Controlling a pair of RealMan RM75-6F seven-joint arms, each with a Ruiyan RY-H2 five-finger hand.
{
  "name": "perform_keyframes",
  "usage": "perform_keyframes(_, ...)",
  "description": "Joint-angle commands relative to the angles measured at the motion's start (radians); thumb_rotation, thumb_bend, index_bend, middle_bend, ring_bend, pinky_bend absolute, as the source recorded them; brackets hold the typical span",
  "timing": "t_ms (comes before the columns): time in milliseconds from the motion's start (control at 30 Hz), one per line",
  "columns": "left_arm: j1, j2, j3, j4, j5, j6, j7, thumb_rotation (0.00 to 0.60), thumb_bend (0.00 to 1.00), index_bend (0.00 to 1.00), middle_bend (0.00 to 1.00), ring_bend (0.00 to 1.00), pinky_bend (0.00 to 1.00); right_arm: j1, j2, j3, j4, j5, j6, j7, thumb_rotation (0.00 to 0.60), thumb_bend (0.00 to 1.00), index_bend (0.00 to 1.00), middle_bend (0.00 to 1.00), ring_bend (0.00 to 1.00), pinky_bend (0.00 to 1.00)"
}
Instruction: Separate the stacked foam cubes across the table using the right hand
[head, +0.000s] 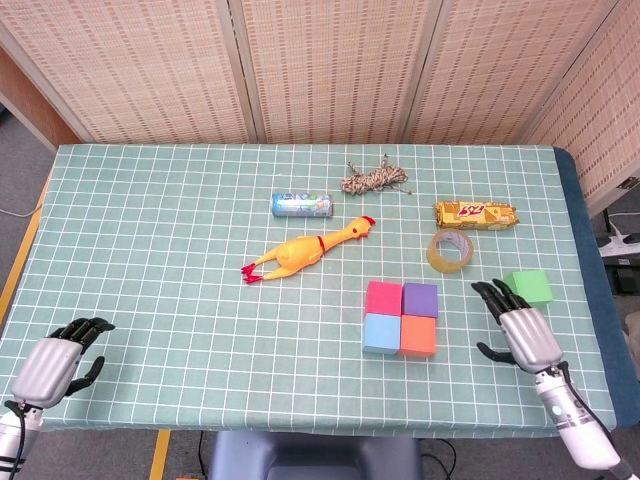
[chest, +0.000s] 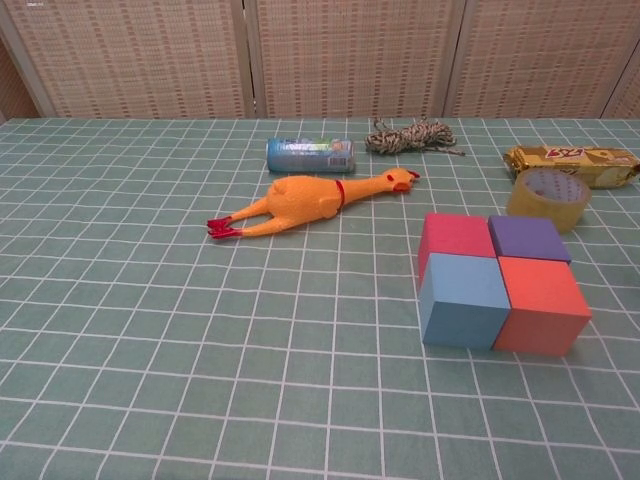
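Left hand (head: 52, 360): at the near left corner of the table, fingers curled loosely inward, holding nothing; seen only in the head view.
Right hand (head: 520, 328): near right, over the cloth to the right of the cube block, fingers spread and pointing far-left, holding nothing; apart from every cube; seen only in the head view.
Table (head: 150, 260): covered by a green cloth with a white grid.
Blue cube (chest: 462, 299): near left of a two-by-two block right of the table's middle, touching the orange cube on its right and the pink cube behind it.
Orange cube (chest: 541, 304): near right of the block, touching the purple cube behind it.
Pink cube (chest: 454, 239): far left of the block.
Purple cube (chest: 529, 240): far right of the block, beside the pink cube.
Green cube (head: 528, 287): alone near the right edge, apart from the block, just right of the right hand's fingers and not touched by them.
Tape roll (chest: 548, 198): lying flat just beyond the purple cube, to its right.
Chicken (chest: 312, 203): yellow rubber toy lying on its side left of the block, red feet to the left, head to the right.
Can (chest: 310, 154): lying on its side just beyond the chicken.
Snack pack (chest: 572, 165): golden wrapper beyond the tape roll.
Cord (chest: 414, 136): tangled bundle, farthest back, right of the can.
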Motion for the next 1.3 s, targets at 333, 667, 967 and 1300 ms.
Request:
perform_keyframes(333,-0.001,0.000,0.000,0.002,-0.001,-0.003,-0.004,0.600,0.47,0.27,0.25,0.23,0.44,0.075,-0.064,-0.003,0.041,0.052,-0.157,-0.041,0.600,0.12,0.21,0.24,0.12,0.27)
perform_keyframes(667,-0.001,0.002,0.000,0.003,0.000,0.001,-0.010,0.600,0.47,0.27,0.25,0.23,0.44,0.126,-0.143,-0.019,0.137,-0.010,-0.187,0.110,0.600,0.12,0.19,0.24,0.12,0.20)
perform_keyframes(967,-0.001,0.003,0.001,0.004,0.003,0.003,-0.012,0.600,0.47,0.27,0.25,0.23,0.44,0.155,-0.205,-0.041,0.254,-0.087,-0.136,0.270,0.600,0.12,0.20,0.24,0.12,0.19)
perform_keyframes(1300,-0.001,0.002,0.000,0.005,0.002,0.003,-0.009,0.600,0.47,0.27,0.25,0.23,0.44,0.171,-0.219,-0.059,0.281,-0.091,-0.156,0.314,0.600,0.12,0.13,0.18,0.06,0.15)
